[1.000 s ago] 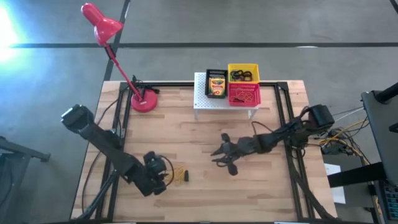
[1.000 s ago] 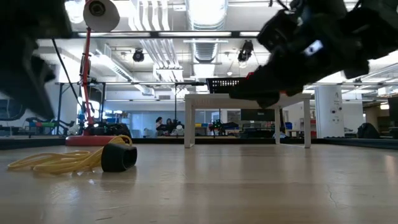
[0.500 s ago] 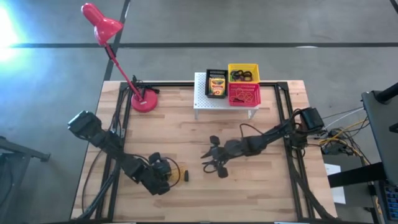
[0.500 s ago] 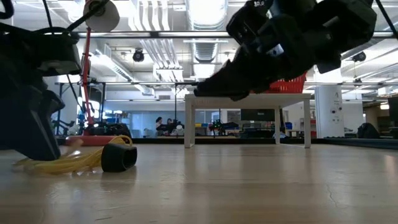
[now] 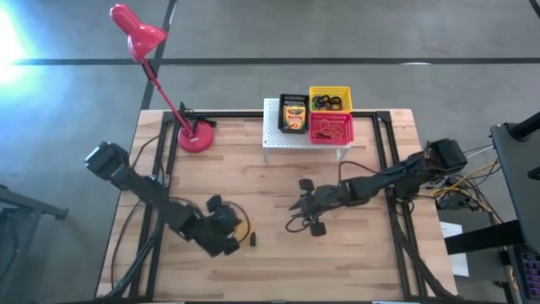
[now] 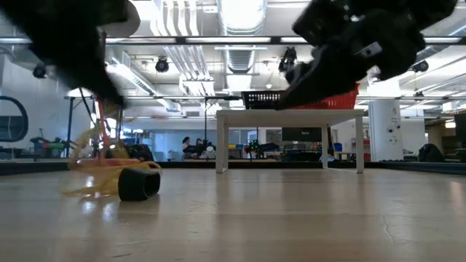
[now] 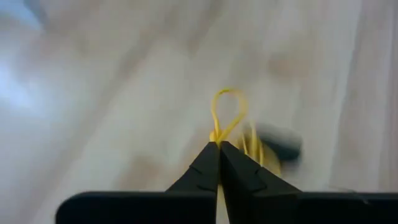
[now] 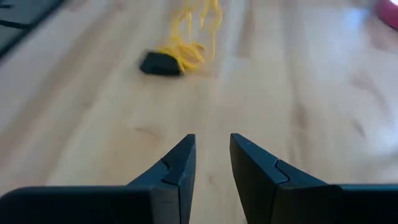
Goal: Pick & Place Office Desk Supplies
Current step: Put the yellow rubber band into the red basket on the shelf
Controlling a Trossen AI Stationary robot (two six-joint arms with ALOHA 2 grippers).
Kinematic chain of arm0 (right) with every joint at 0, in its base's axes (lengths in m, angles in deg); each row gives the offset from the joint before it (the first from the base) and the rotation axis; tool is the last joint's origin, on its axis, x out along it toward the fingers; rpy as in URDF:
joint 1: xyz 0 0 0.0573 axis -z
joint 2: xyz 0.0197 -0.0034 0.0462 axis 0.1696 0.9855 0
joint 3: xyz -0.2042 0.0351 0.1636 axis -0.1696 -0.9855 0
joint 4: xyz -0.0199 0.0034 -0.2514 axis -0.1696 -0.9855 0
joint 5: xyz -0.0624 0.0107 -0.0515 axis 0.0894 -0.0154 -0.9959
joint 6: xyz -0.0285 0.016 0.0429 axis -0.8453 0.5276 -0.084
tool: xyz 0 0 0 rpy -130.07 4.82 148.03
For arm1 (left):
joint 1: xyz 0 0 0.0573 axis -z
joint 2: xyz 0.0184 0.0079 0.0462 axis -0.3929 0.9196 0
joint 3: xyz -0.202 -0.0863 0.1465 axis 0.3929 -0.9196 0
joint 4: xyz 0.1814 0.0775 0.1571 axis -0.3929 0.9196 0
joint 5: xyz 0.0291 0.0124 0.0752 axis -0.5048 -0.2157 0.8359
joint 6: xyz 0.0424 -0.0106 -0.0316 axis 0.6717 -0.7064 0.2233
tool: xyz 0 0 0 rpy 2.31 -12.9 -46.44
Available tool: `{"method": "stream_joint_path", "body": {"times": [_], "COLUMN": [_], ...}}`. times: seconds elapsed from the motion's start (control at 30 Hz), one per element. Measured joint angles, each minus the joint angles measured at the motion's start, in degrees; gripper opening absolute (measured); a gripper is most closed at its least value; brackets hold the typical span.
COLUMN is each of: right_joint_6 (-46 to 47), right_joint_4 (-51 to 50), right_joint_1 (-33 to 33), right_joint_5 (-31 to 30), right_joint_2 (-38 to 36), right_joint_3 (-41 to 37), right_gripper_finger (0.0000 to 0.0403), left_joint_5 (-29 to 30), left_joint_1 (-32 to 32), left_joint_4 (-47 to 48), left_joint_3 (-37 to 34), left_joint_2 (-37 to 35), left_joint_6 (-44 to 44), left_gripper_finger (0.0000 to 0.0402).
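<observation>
A yellowish rubber-band tangle (image 5: pixel 244 229) with a small black piece (image 5: pixel 253 241) lies on the near left of the wooden table. My left gripper (image 5: pixel 231 231) is shut on its strands. In the low view the bands (image 6: pixel 98 167) rise from the table beside the black piece (image 6: pixel 138 183), which rests on the wood. My right gripper (image 5: pixel 305 208) hovers open above the table's middle, nothing between its fingers (image 8: pixel 211 155), with the tangle (image 8: pixel 186 46) ahead of it. My left gripper pinches a few yellow strands of the tangle (image 7: pixel 219 134) between its two fingertips. The fingers slant down from the table's left. A loop (image 7: pixel 227 109) stands out beyond the tips. The strands are drawn up off the wood while the black piece (image 7: pixel 281 144) stays down.
A white perforated stand (image 5: pixel 272 139) at the table's far edge carries a black bin with a crayon box (image 5: pixel 294 114), a yellow bin (image 5: pixel 330 91) and a red bin (image 5: pixel 331 128). A red desk lamp (image 5: pixel 196 138) stands at the far left.
My left gripper has come down onto the rubber bands, shut on them and risen, drawing the strands up from the table while the black piece stays put. My right gripper went a little to the left, then back.
</observation>
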Motion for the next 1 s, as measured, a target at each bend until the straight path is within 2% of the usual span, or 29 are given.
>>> {"method": "stream_joint_path", "body": {"times": [0.07, 0.13, 0.2, 0.3, 0.4, 0.63, 0.87, 1.0], "right_joint_6": [2.0, 5.1, 9.3, 14.4, 17.5, 18.6, 22.8, 21.9], "right_joint_4": [2.3, 8.2, 12.3, 16.2, 16.1, 16.0, 12.0, 10.9], "right_joint_1": [-0.3, -0.7, -0.9, -1.6, -2.0, -0.4, 2.7, 2.5], "right_joint_5": [-4.4, -11.1, -15.3, -15.9, -15.3, -16.2, -18.9, -13.6], "right_joint_2": [-1.6, -2.0, -2.4, -4.5, -6.7, -8.8, -16.3, -22.3], "right_joint_3": [-3.8, -8.6, -12.9, -16.9, -19.7, -21.9, -23.3, -24.0], "right_gripper_finger": [0.0091, 0.0087, 0.0083, 0.0079, 0.0077, 0.0079, 0.0102, 0.0117], "left_joint_5": [2.6, 2.6, 2.1, 0.6, -0.3, -4.8, -9.4, -17.1], "left_joint_1": [-2.8, -6.0, -9.5, -14.9, -19.6, -27.5, -28.5, -28.3], "left_joint_4": [-4.4, -11.2, -20.9, -35.2, -43.4, -50.5, -50.1, -52.3], "left_joint_3": [1.3, 2.0, 2.0, 1.6, 1.5, 1.5, 1.1, 1.0], "left_joint_2": [-0.2, -0.3, 0.0, 0.6, 1.8, 4.5, 8.0, 12.3], "left_joint_6": [6.0, 13.1, 20.0, 30.0, 37.1, 38.2, 38.2, 36.9], "left_gripper_finger": [0.0010, 0.0010, 0.0010, 0.0010, 0.0010, 0.0010, 0.0010, 0.0010]}}
